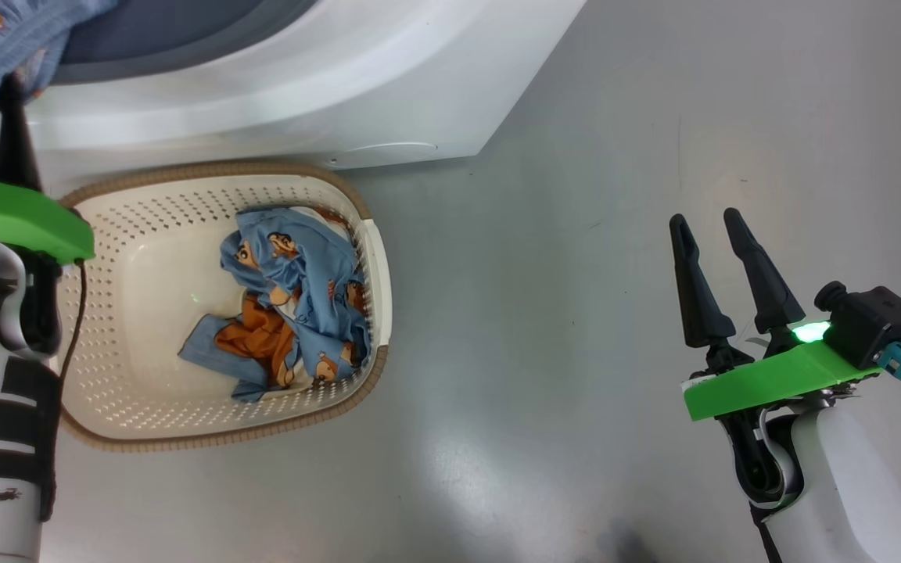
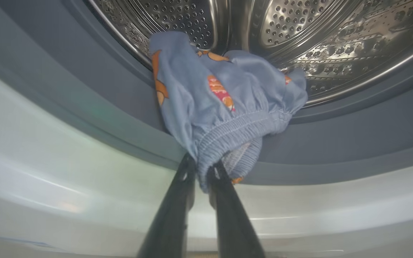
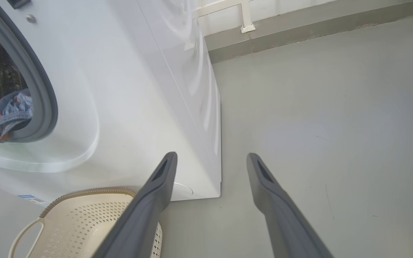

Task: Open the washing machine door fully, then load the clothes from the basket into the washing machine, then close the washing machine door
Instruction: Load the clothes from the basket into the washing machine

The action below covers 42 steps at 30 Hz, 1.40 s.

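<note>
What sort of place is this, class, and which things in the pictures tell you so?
Probably a laundry area: a white front-loading washing machine with a steel drum, a perforated basket holding clothes, and a bare grey floor.

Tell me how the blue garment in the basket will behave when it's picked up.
Probably floppy: the garment lies crumpled in the basket. Likely light, being thin fabric. It may dangle, as the other garment pinched in the left hand droops bunched.
</note>
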### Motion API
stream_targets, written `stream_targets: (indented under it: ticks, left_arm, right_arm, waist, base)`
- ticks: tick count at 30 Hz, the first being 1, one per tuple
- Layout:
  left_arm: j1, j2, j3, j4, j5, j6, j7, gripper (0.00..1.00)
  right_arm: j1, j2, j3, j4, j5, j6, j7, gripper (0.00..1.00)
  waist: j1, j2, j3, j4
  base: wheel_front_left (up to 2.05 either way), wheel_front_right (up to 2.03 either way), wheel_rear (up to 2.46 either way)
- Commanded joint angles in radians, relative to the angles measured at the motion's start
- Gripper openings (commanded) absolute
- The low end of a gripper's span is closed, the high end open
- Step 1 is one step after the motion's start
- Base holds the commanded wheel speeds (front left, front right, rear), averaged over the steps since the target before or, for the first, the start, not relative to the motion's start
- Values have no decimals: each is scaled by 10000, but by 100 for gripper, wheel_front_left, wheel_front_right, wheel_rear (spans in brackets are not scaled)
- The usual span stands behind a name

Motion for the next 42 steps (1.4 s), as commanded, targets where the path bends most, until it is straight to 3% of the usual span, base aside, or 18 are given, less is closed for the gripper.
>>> stream_targets:
  ticks: [1, 12, 20, 33, 42]
  left_arm:
    - [-141, 430, 196, -156, 95, 15, -51, 0]
    - [-186, 260, -245, -1172, 23, 15, -51, 0]
    - [-1212, 459, -1085, -1228, -6, 15, -51, 0]
    - [-3747, 813, -1726, 1232, 70, 40, -51, 0]
    - [-5062, 878, -2139, 3929, 765, 495, 41, 0]
  right_arm:
    - [116, 58, 126, -239, -38, 16, -48, 100]
    - [44, 123, 83, -267, -40, 16, -48, 100]
    - [-33, 219, 216, -222, 15, 16, -48, 100]
    - [-28, 349, 472, -236, 165, 16, -48, 100]
    - [-41, 380, 757, -146, 237, 16, -48, 100]
  waist:
    - [-1, 0, 1, 8]
    - [-1, 0, 89, 80]
    - [-1, 0, 130, -70]
    - [-1, 0, 184, -632]
    - [-1, 0, 129, -1025]
  base:
    - [0, 0, 0]
    - [0, 0, 0]
    - [0, 0, 0]
    - [0, 0, 0]
    - [0, 0, 0]
